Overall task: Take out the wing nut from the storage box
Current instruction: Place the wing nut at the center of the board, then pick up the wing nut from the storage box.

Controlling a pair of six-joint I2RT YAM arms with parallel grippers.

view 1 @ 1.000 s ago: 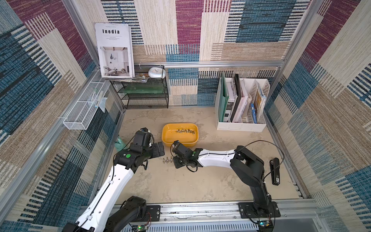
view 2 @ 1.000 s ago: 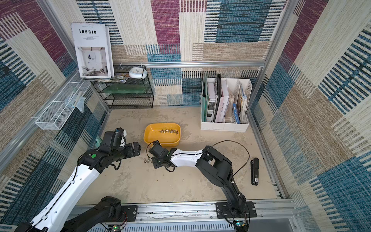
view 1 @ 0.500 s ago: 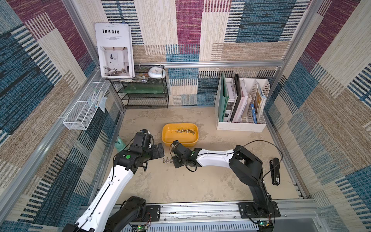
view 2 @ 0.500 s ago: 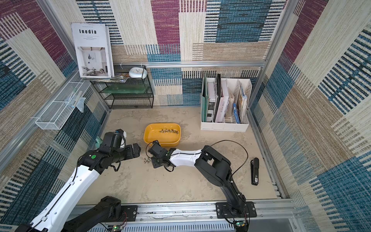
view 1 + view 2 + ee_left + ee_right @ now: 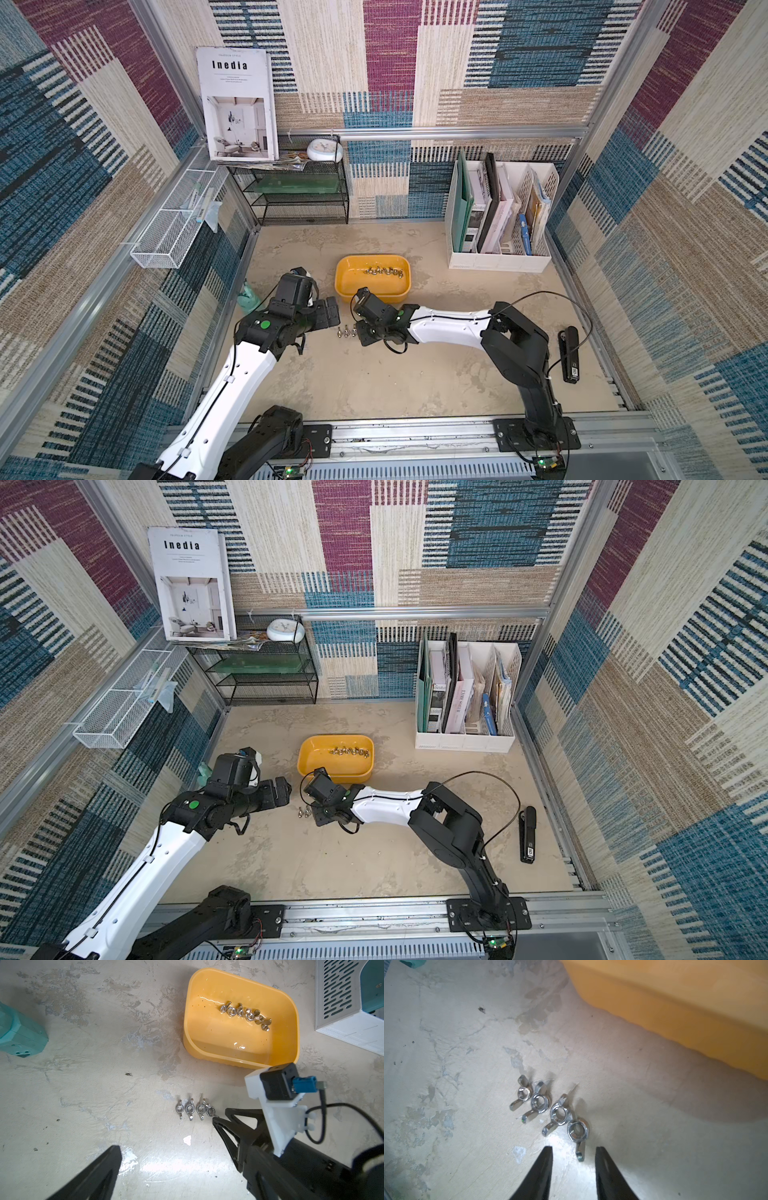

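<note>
The yellow storage box (image 5: 372, 277) (image 5: 336, 757) sits on the floor's middle, with several wing nuts (image 5: 245, 1015) in a row along its far side. In front of it several more wing nuts (image 5: 194, 1109) (image 5: 347, 332) lie in a line on the floor. My right gripper (image 5: 573, 1150) (image 5: 360, 332) is open, low at the right end of that line. The nearest wing nut (image 5: 577, 1130) lies free on the floor, one wing between the tips. My left gripper (image 5: 187, 1167) (image 5: 332, 313) is wide open and holds nothing, just left of the line.
A white file organizer (image 5: 500, 216) stands at the back right and a black wire shelf (image 5: 299, 195) at the back left. A white mesh basket (image 5: 174, 228) hangs on the left wall. A teal object (image 5: 248, 297) lies by the left wall. A black device (image 5: 569, 353) lies at right.
My right gripper's jaws have parted, and the wing nut they were shut on now lies free at the end of the line. The left arm has hardly moved.
</note>
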